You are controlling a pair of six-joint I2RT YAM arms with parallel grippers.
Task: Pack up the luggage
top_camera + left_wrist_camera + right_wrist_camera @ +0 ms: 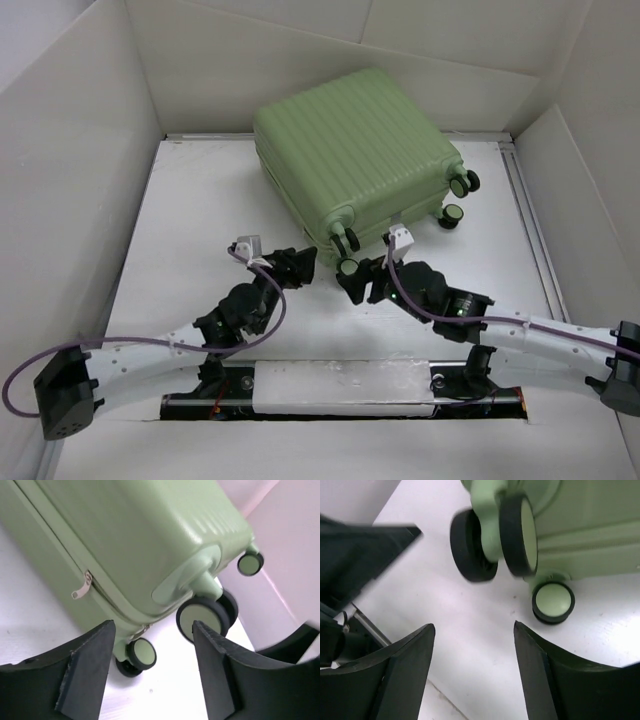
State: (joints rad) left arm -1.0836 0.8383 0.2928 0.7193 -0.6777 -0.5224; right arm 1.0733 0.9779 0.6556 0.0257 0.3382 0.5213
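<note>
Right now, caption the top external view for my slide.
Closed pale green luggage lying flat on the table, caster wheels facing the left gripper and right gripper.

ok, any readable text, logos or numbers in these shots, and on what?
None can be read in any view.
Suitcase: no brand or label showing on the shell.
Wheel and zipper pull: plain, no lettering.
Left hand and right hand: plain black, no markings.
</note>
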